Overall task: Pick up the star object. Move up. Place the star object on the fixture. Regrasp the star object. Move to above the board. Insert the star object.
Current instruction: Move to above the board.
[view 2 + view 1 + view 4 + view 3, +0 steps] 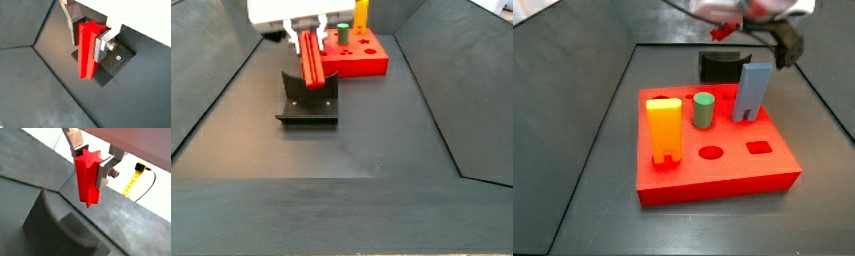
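Where the gripper [90, 37] appears in both wrist views, its silver fingers [105, 174] are pinched on the upper end of the star object [87, 178], a red star-section peg that is held tilted between them with its lower end free. No brand, label or legible writing can be made out on any item; a yellow tape-like object [135, 178] beyond the work area carries dark marks too small to read. In a wrist view the peg's lower tip stands over the fixture [115, 64], a black base plate with a screw head visible, though contact cannot be confirmed there. In a side view the gripper [310, 32] holds the star object [310, 62] directly over the fixture [309, 103], the tip in the air, clear above its upright. Beyond the fixture lies the board [362, 56]. In a side view the board [720, 165] carries an orange-yellow slotted peg [664, 130], a green cylinder [704, 110] and a blue-grey slotted block [754, 91], with the fixture [720, 66] just behind it.
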### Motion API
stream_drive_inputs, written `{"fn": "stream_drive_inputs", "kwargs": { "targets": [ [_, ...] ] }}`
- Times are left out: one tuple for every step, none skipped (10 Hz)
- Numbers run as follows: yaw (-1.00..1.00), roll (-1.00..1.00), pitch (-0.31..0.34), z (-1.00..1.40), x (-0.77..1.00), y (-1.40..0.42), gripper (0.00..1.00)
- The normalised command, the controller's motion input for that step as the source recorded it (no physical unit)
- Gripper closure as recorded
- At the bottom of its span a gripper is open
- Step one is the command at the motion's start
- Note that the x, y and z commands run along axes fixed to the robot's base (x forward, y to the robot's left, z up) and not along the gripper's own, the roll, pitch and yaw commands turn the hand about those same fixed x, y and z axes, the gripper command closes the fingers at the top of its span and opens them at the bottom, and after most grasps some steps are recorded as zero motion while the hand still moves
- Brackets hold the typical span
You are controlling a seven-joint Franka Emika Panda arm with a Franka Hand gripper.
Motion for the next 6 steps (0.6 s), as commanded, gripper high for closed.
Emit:
{"fn": "stream_drive_inputs", "kwargs": {
  "targets": [
    [0.18,0.0,-0.013,1.0,0.01,-0.07,1.0],
    [0.15,0.0,-0.033,1.0,0.01,-0.07,1.0],
    [0.11,0.0,-0.038,1.0,0.01,-0.07,1.0],
    [0.08,0.0,-0.039,1.0,0.01,-0.06,1.0],
    [0.04,-0.01,-0.023,1.0,0.01,-0.06,1.0],
    [0.02,-0.02,-0.009,1.0,0.01,-0.06,1.0]
  ]
}}
